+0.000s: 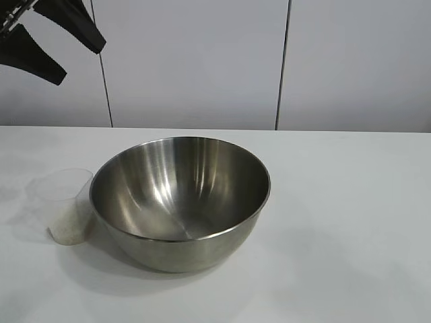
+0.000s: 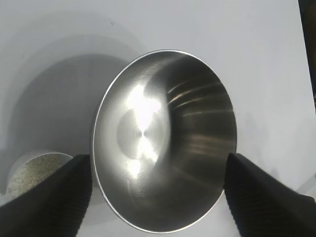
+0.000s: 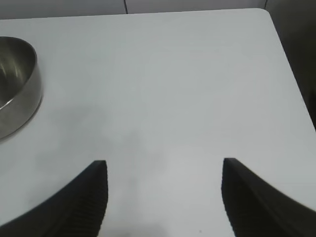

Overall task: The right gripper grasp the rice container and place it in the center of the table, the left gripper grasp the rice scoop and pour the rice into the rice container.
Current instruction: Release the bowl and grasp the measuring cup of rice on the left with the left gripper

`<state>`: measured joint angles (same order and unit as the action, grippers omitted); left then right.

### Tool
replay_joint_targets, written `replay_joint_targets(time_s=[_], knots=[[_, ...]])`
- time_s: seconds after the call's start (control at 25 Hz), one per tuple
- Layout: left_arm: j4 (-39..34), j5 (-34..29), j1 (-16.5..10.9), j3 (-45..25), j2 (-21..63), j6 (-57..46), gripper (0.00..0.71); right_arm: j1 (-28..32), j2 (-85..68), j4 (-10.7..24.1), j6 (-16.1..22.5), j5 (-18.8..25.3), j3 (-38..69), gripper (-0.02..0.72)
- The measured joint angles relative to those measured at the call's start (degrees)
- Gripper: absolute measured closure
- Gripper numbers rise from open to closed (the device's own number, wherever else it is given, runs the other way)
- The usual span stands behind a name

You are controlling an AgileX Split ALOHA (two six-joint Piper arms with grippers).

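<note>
Exterior view: beside the round steel rice container (image 1: pixel 180 202), the frosted plastic rice scoop (image 1: pixel 67 205) is seen below the wide-open, empty left gripper (image 1: pixel 57 44); the right gripper (image 3: pixel 163 170) is likewise spread and empty.

Bright, even light — glare inside bowl (image 2: pixel 148 123), soft shadows

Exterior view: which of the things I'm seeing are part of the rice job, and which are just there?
Part of the job:
- steel bowl, empty
- plastic cup with rice, beside the bowl
- left hand, open, raised above the cup
- right hand, open, over bare table

Just there:
- wall panels behind the table
</note>
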<state>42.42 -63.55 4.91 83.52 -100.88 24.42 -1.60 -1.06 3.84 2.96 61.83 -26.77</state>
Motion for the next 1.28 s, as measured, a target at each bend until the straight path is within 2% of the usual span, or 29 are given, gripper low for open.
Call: replay_joint_targets(time_s=[0.28, 0.44, 0.64, 0.8, 0.96, 1.12, 1.28], knots=[[0.1, 2.5, 0.0, 0.0, 0.0, 0.1, 0.170, 0.0, 0.0, 0.0, 0.0, 0.0, 0.0, 0.252], [-2.1, 4.5, 0.0, 0.0, 0.5, 3.7, 0.170, 0.0, 0.0, 0.0, 0.0, -0.1, 0.0, 0.252], [-12.9, 9.4, 0.0, 0.0, 6.7, 8.8, 0.155, 0.0, 0.0, 0.0, 0.0, 0.0, 0.0, 0.252], [-25.0, 8.6, -0.1, 0.0, 13.2, 7.0, 0.048, 0.0, 0.0, 0.0, 0.0, 0.0, 0.0, 0.252], [-29.4, 6.4, -0.1, -0.6, 18.2, 0.7, 0.022, 0.0, 0.0, 0.0, 0.0, 0.0, 0.0, 0.252], [-26.1, 11.3, -0.1, -6.9, 27.8, -0.1, 0.017, 0.0, 0.0, 0.0, 0.0, 0.0, 0.0, 0.252], [-21.2, 23.7, -0.1, -20.1, 41.1, 1.7, 0.017, 0.0, 0.0, 0.0, 0.0, 0.0, 0.0, 0.252]])
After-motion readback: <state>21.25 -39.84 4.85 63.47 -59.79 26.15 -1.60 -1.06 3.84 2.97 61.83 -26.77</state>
